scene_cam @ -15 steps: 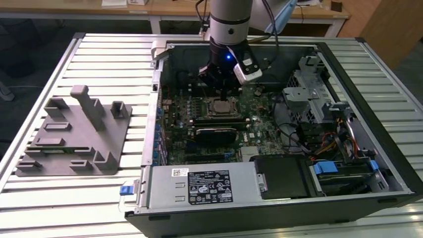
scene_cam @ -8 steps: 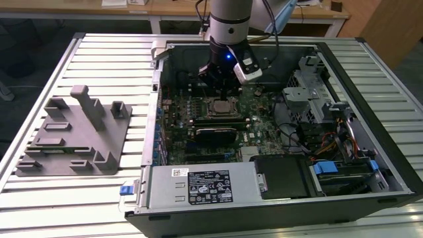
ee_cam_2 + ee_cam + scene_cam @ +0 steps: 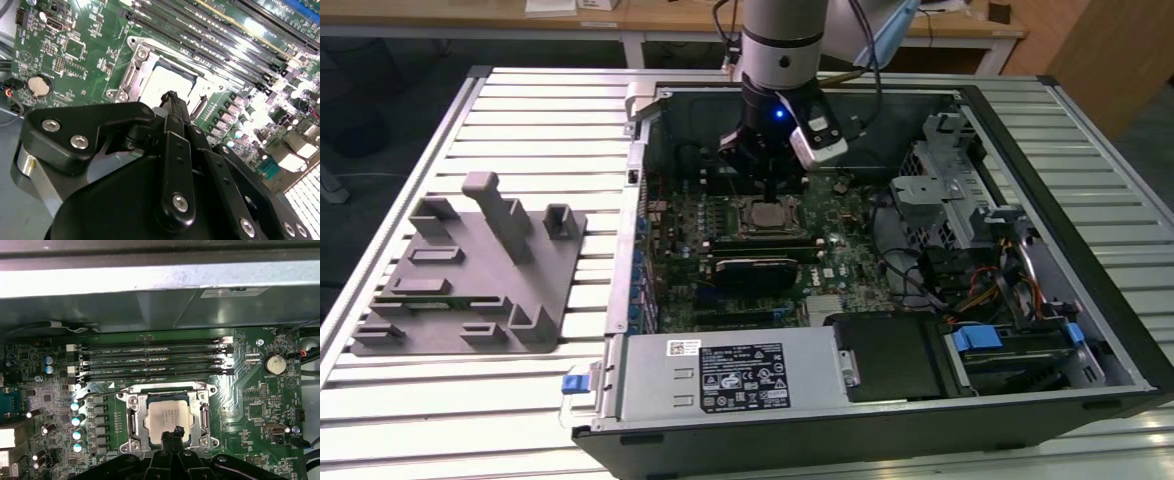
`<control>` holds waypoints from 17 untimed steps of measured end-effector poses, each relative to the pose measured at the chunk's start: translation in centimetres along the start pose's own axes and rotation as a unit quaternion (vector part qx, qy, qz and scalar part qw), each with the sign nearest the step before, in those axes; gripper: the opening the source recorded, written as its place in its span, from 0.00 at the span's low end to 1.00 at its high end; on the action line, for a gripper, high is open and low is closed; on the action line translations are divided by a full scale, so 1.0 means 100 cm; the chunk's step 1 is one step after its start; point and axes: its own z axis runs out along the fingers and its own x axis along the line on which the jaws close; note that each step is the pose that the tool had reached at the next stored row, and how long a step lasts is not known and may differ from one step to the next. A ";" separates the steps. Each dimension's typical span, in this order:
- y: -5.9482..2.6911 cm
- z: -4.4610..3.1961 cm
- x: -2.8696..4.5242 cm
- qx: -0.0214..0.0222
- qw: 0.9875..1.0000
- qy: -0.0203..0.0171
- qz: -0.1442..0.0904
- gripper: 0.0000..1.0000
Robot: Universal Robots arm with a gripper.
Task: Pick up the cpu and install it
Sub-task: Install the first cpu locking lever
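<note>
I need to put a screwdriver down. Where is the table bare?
Bare slats lie on the table in front of the grey fixture plate and behind it, at the exterior view's left. Between plate and computer case runs only a narrow strip. Inside the case it is crowded; the gripper hangs over the chip.

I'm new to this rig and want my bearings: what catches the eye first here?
An opened computer case lies on the slatted table, with the arm's claw reaching down into it. Close by the claw, the silver-topped cpu lies in its metal-framed socket on the motherboard. A grey fixture plate sits outside, at the exterior view's left.
</note>
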 end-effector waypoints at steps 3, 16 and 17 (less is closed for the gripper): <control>-0.0003 -0.0001 0.0053 0.000 1.000 0.000 0.000 0.11; -0.0025 -0.0011 0.0401 0.000 1.000 -0.001 0.000 0.11; -0.0027 -0.0012 0.0431 0.000 1.000 -0.001 0.000 0.11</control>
